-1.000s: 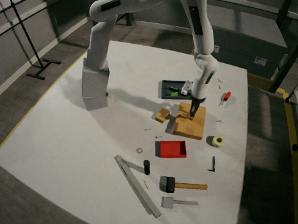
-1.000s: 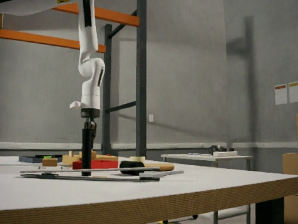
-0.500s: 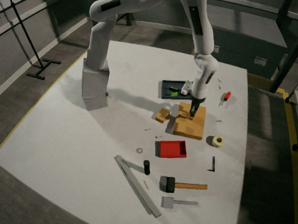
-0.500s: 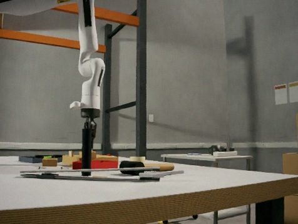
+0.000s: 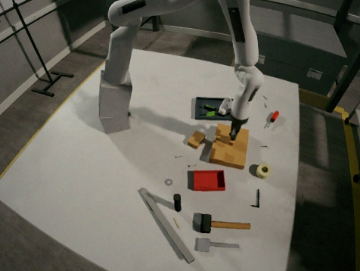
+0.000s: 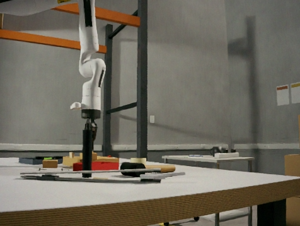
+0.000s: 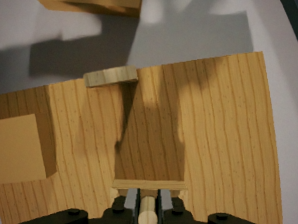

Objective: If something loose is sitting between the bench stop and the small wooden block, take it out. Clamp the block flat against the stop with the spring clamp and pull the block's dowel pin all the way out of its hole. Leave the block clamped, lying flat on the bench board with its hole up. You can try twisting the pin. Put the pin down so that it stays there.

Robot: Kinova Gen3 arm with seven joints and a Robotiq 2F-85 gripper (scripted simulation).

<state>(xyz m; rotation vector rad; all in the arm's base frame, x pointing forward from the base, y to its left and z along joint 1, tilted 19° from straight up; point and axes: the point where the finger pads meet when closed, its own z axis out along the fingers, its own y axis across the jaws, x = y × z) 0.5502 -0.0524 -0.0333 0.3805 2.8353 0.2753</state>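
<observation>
While the fingers are closed round the pin, its upright axis must be followed.
Top: gripper (image 5: 233,137) (image 6: 93,148) (image 7: 148,204) placed over bench board (image 5: 232,158) (image 6: 110,160) (image 7: 227,125); red tray (image 5: 208,180) (image 6: 105,166) seen on the near side, dark tray (image 5: 199,115) (image 6: 25,160) on the far side. Pin too small to make out. Exterior: fingertips mostly hidden by black cylinder (image 5: 177,202) (image 6: 87,151); grip not readable. Wrist: dowel pin (image 7: 147,212) seen end-on between both pads, no gap visible, so judged grasped; a strip of the small wooden block (image 7: 150,184) apparently shown just beside it. Pin in line with the gripper, no sideways offset evident; straight pull or twist judged suitable. Clamp on block cannot be confirmed; block could be lifted along.
</observation>
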